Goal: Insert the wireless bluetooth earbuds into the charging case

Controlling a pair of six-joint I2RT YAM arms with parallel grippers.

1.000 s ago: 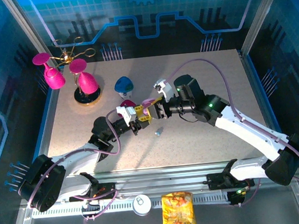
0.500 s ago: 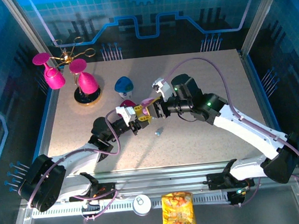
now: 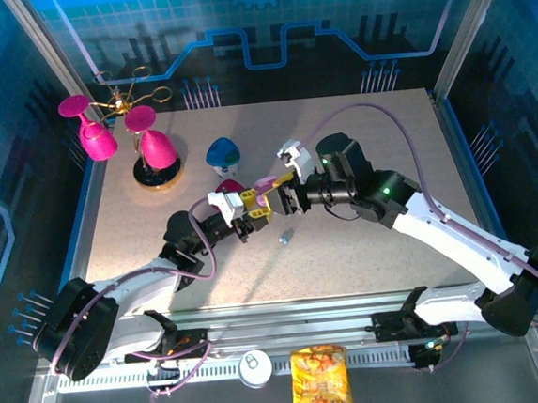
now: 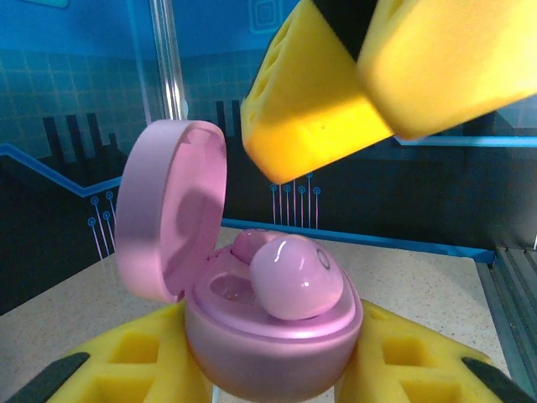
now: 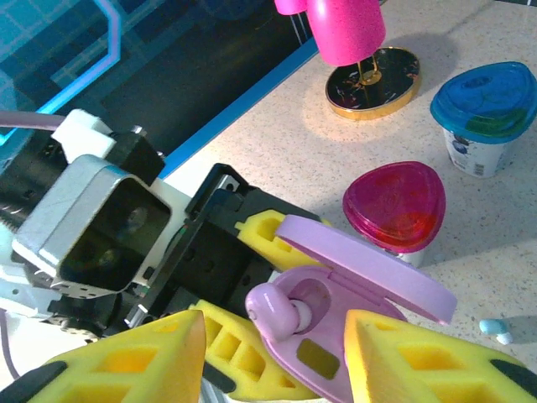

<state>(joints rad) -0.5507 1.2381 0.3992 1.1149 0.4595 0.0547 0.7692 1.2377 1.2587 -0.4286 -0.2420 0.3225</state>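
The left gripper point(image 4: 273, 369) is clamped on the base of the single charging case point(image 4: 268, 332), a pinkish-purple pebble pinched between its two yellow fingers. The case is held up off the table point(image 3: 385, 125). Its lid point(image 4: 172, 210) stands hinged open, on the left in the left wrist view.

One pinkish-purple bud is at the case. The earbud point(image 4: 295, 277) sits proud on the rim, tilted and not down in its well. Its tip lies behind, partly hidden.

The right gripper point(image 5: 275, 329) is spread wide with nothing between its two yellow fingers. In its own wrist view the fingers straddle the case from above. In the left wrist view they hang just over the pinkish-purple earbud, apart from it.

A second bud, the pale blue earbud point(image 3: 286, 239), lies alone on the table on the near side of both grippers, apart from the case.

Two lidded cups stand beyond the case: the magenta-lidded cup point(image 5: 394, 206) just beside it, and the blue-lidded cup point(image 5: 482, 105) farther back. At far left, one gold stand point(image 3: 156, 174) carries two pink glasses point(image 3: 159, 150), bowls down. On the rail at the near edge lie one can point(image 3: 253, 366) and one snack bag point(image 3: 320, 378).
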